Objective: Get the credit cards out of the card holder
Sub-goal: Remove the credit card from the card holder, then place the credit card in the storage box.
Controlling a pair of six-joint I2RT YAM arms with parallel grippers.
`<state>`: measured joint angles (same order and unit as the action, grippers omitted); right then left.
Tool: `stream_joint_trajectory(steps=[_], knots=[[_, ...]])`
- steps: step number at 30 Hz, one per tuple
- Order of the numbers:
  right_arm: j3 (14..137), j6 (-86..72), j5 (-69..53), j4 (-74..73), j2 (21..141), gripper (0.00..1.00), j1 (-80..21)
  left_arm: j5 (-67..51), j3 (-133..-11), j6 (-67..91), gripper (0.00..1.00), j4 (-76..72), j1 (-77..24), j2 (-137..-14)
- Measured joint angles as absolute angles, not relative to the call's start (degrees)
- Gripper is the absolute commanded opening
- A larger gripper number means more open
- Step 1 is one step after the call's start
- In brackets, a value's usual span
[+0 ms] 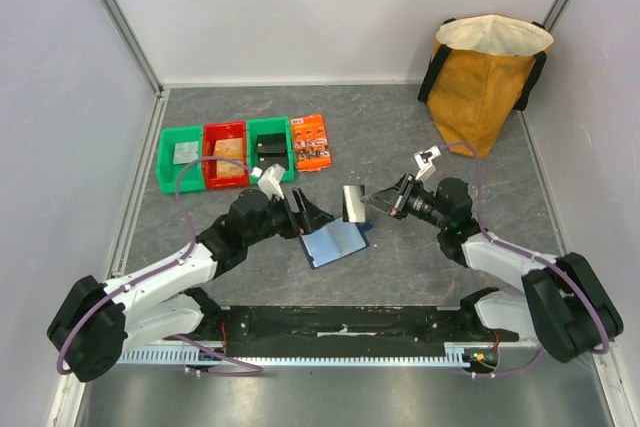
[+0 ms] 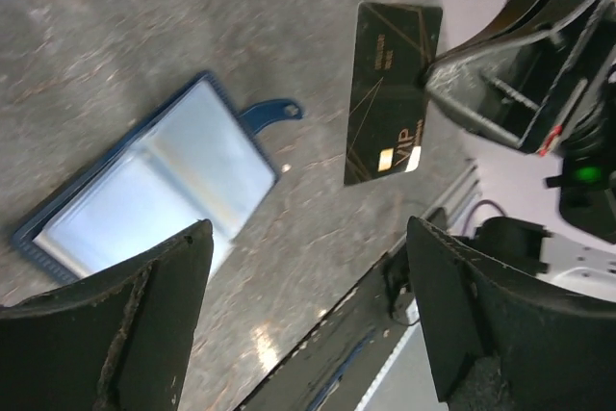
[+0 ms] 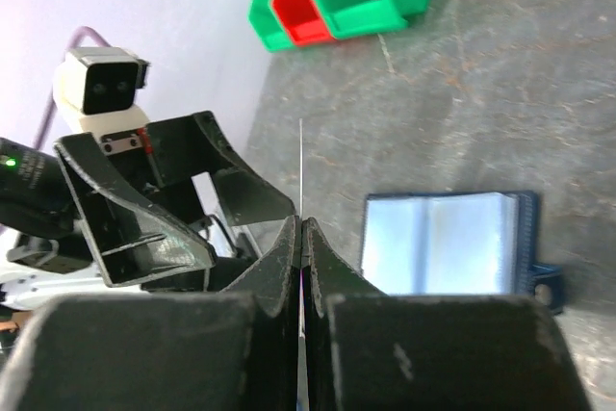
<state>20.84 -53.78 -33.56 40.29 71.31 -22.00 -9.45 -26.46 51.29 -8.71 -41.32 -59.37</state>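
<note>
1. Overhead, the right gripper pinches a thin dark plastic card upright above the open navy folding card holder. The left gripper gapes empty beside it.
2. Left wrist: only the card's edge is clamped, so it may pivot.
3. Right wrist: if it slipped, it would likely land on the holder.

Right fingers pinch tightly together; left fingers spread wide.
</note>
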Motion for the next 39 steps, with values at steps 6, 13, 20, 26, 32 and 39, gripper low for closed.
stream_joint_trajectory(steps=[6, 13, 20, 26, 32, 39], knots=[[18.2, -59.2, -25.6, 44.2, 63.2, 0.00, -26.8, -10.7, -24.7, 53.6, 0.85, -17.9, -42.2, -57.8], [17.3, -62.9, -19.4, 47.9, 60.2, 0.00, -31.4, -10.7, -24.3, 55.3, 0.78, -26.5, -43.7, -58.5], [16.1, -65.2, -17.0, 50.7, 60.1, 0.00, -33.7, -10.7, -24.3, 56.0, 0.24, -30.1, -45.3, -60.9], [16.1, -64.8, -16.0, 51.1, 60.4, 0.20, -33.5, -10.7, -24.3, 56.5, 0.02, -31.6, -45.5, -59.4], [18.5, -59.4, -20.3, 46.2, 60.2, 0.64, -33.7, -9.4, -25.4, 49.2, 0.02, -21.5, -45.3, -52.3], [35.3, -36.3, -24.7, 20.3, 54.0, 0.83, -33.8, -13.7, -36.4, 30.5, 0.02, 0.6, -43.9, -49.1]])
